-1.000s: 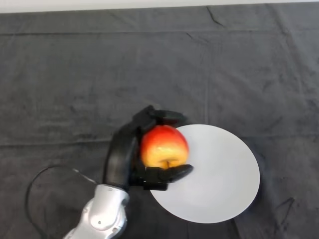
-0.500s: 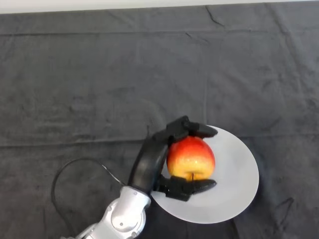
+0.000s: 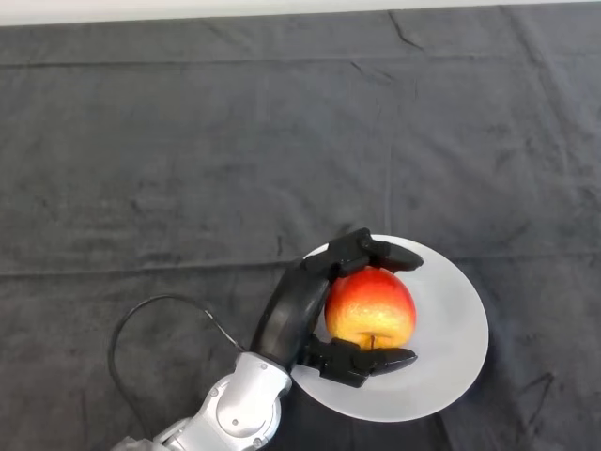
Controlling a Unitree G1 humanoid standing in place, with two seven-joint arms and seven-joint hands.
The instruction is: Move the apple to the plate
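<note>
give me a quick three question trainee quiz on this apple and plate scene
1. True or false: the robot hand is curled round the apple.
2. Over what does the apple sit now? A) bare cloth B) the plate C) a bowl
3. Fill in: the plate's colour is ____.

Key: 1 true; 2 B; 3 white

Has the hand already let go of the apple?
No: the left hand has its fingers and thumb curled round the apple, which is over the white plate.
</note>
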